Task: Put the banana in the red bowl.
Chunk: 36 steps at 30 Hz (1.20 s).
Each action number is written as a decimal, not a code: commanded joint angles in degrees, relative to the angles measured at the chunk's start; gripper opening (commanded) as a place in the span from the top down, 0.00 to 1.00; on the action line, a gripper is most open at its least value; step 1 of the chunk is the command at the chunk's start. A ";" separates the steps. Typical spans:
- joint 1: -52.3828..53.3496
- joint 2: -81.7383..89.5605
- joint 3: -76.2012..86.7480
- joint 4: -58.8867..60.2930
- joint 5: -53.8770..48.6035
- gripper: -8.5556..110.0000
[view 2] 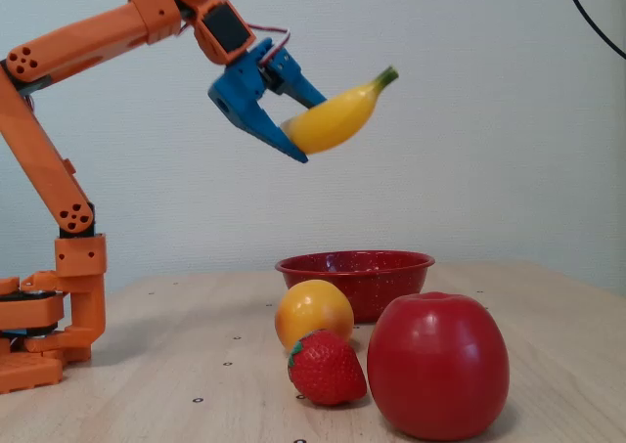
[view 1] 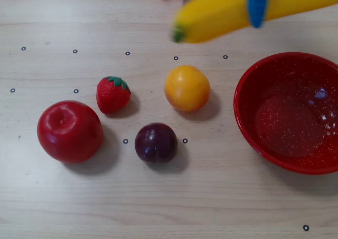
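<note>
The yellow banana [view 2: 337, 115] is held high in the air, green tip up and to the right in the fixed view. In the overhead view it [view 1: 222, 12] crosses the top edge, green tip to the left. My blue gripper [view 2: 298, 125] is shut on the banana; one blue finger [view 1: 257, 4] shows across it in the overhead view. The red bowl [view 1: 248, 123] with white speckles sits empty at the right of the table. In the fixed view the red bowl [view 2: 391, 267] stands on the table below and a little right of the banana.
On the table stand a red apple [view 1: 69, 131], a strawberry [view 1: 112, 94], a round yellow-orange fruit [view 1: 187, 87] and a dark plum [view 1: 156, 142]. The orange arm base [view 2: 49, 326] stands at the left in the fixed view.
</note>
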 commanded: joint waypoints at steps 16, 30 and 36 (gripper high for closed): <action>12.22 -5.36 21.18 -34.98 12.66 0.93; 11.16 -10.46 19.16 -31.55 14.33 0.63; 10.11 -10.02 10.72 -22.68 10.11 0.74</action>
